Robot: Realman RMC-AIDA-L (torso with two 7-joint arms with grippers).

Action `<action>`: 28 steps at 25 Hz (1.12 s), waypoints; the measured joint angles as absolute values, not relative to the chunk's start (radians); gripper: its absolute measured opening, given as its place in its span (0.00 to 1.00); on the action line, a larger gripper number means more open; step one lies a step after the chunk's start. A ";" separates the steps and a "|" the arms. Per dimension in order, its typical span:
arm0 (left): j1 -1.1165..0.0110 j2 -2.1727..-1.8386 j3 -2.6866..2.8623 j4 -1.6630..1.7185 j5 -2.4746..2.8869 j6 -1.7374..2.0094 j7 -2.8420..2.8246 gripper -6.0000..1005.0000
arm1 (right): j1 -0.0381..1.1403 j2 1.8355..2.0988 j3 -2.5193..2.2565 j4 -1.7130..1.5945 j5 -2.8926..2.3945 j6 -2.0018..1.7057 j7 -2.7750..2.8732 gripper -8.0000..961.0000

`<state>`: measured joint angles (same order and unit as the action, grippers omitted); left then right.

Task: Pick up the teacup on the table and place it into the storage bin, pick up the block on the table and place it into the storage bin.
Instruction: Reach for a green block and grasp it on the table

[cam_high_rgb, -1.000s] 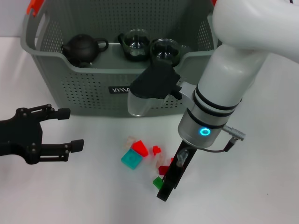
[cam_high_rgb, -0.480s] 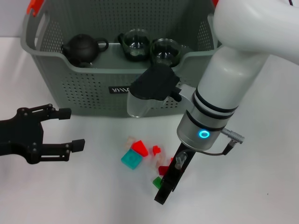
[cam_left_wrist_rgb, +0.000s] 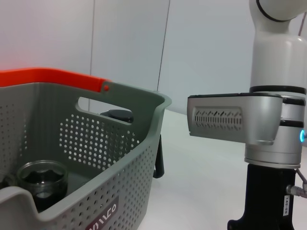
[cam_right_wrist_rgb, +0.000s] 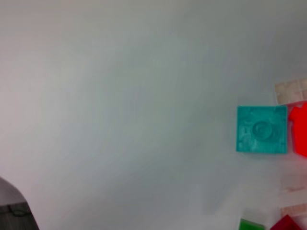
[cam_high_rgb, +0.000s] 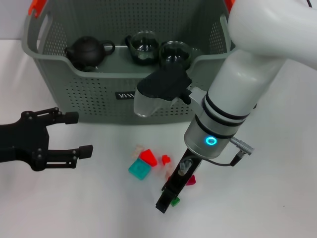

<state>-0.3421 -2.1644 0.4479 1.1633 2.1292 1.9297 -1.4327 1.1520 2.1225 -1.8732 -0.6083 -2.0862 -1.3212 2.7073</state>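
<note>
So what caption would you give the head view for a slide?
Right gripper low over scattered blocks before the bin; left gripper open alongside.

Green block half behind right arm.

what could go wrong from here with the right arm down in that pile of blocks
1. The right gripper sits low among tightly clustered blocks, beside the green block and dark red block; closing may catch two or knock neighbours away.
2. The right arm hides part of the pile in the head view, so the grasp is hard to verify.
3. Lifting to the storage bin, the block could hit the front wall or the glass teacups inside.
</note>
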 joint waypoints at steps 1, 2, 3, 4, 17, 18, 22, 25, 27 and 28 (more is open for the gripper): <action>-0.343 -2.164 0.448 1.162 2.129 1.930 -1.432 0.89 | 1.149 2.122 -1.873 -0.608 -2.081 -1.319 2.720 0.73; -0.344 -2.164 0.448 1.161 2.129 1.930 -1.431 0.89 | 1.147 2.122 -1.873 -0.608 -2.076 -1.317 2.729 0.73; -0.345 -2.164 0.448 1.161 2.129 1.930 -1.430 0.89 | 1.142 2.121 -1.873 -0.608 -2.068 -1.315 2.737 0.73; -0.346 -2.164 0.448 1.161 2.129 1.930 -1.428 0.89 | 1.139 2.121 -1.873 -0.607 -2.062 -1.314 2.744 0.73; -0.350 -2.163 0.450 1.161 2.129 1.922 -1.404 0.89 | 1.111 2.115 -1.866 -0.583 -2.054 -1.304 2.776 0.73; -0.350 -2.163 0.449 1.161 2.129 1.922 -1.403 0.89 | 1.111 2.116 -1.868 -0.582 -2.054 -1.302 2.777 0.73; -0.351 -2.163 0.450 1.156 2.129 1.922 -1.400 0.89 | 1.111 2.118 -1.871 -0.581 -2.058 -1.299 2.778 0.73; -0.351 -2.163 0.449 1.154 2.129 1.919 -1.398 0.89 | 1.114 2.118 -1.878 -0.581 -2.061 -1.296 2.780 0.73; -0.351 -2.163 0.449 1.152 2.129 1.918 -1.396 0.89 | 1.119 2.118 -1.884 -0.581 -2.062 -1.293 2.780 0.73; -0.351 -2.164 0.449 1.152 2.129 1.917 -1.396 0.89 | 1.122 2.118 -1.887 -0.581 -2.063 -1.292 2.780 0.73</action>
